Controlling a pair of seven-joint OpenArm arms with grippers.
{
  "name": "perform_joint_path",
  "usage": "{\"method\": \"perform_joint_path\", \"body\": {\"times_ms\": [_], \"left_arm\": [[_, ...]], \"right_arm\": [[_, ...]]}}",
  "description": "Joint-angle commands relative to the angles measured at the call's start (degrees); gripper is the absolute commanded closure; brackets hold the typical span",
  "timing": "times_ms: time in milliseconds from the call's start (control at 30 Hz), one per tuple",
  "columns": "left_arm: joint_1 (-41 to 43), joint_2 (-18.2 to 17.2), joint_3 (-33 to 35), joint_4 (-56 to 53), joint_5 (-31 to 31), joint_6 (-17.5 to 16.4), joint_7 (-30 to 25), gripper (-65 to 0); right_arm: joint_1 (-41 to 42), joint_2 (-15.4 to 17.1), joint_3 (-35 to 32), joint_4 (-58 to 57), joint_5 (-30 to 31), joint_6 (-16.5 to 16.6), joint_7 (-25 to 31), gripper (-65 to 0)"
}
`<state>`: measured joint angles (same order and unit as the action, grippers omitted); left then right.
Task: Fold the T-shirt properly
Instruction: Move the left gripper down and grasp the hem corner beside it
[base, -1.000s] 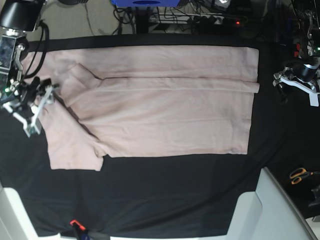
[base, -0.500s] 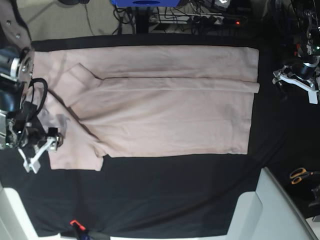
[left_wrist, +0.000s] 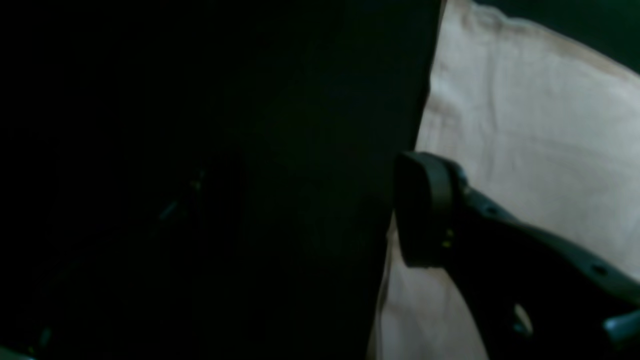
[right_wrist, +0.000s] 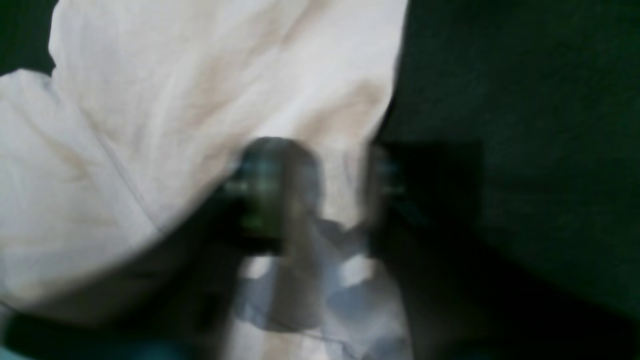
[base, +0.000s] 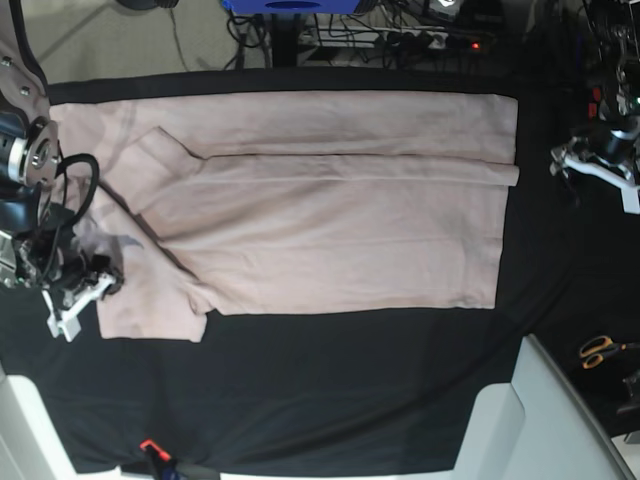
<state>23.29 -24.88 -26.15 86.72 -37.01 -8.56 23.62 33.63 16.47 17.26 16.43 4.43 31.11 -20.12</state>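
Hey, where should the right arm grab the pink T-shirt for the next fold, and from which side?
Probably the T-shirt at its side edge by the right gripper, coming in from the bare black cloth beyond that edge. The edge lies flat and free at the shirt's end, so one finger could slip under it. The wrist view is too blurred to confirm a grip.

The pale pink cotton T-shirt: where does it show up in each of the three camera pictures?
Base view: pale pink cotton T-shirt spread flat across the middle of the black table cloth.
Left wrist view: fills the right side, behind a dark claw finger.
Right wrist view: fills the upper left, blurred.
Shared landmark: the shirt's straight edge against the black cloth.
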Motion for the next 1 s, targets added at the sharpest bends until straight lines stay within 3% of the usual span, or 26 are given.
{"method": "perform_joint_path", "body": {"times_ms": [0, 67, 267, 400, 533, 633, 767, 967], "left_arm": [[-0.74, -1.27, -0.09, -0.26, -0.39, -0.01, -0.98, -44.1], [-3.02, -1.27, 0.0, -2.37, -0.39, -0.01, -0.98, -44.1], [-12.52, -1.89, 0.97, -10.54, 1.1, -0.01, -0.36, -44.1], [-25.62, -4.17, 8.44, -18.1, 10.42, -0.01, 7.64, -45.1], [-37.31, -3.91, 9.58, -29.09, 11.48, -0.19, 10.54, -45.3], [-43.82, -2.94, 13.54, -36.65, 11.12, -2.21, 10.27, -47.4], [-52.52, -0.48, 19.16, -49.13, 11.48, -5.2, 9.31, -65.0], [-62.37, 2.77, 24.0, -66.72, 11.48, -5.2, 1.39, -65.0]], "right_arm": [[1.67, 0.63, 0.02, 0.59, 0.28, 0.49, 0.21, -6.8], [1.76, 0.63, 0.02, 1.11, 0.37, 0.49, 0.21, 0.0], [1.05, 0.63, 0.37, 5.68, 0.37, 0.49, 0.21, 0.0], [1.05, 0.63, 0.19, 6.39, 0.37, 0.49, 0.03, 0.0], [1.05, 0.63, 0.02, 6.39, 0.37, 0.67, -0.06, 0.0], [1.05, 0.63, 0.02, 6.39, 0.37, 0.67, -0.06, 0.0], [1.05, 0.63, 0.02, 6.39, 0.37, 0.84, -0.06, 0.0], [0.7, 0.63, -0.07, 6.39, 0.28, 0.93, -0.14, 0.0]]}}
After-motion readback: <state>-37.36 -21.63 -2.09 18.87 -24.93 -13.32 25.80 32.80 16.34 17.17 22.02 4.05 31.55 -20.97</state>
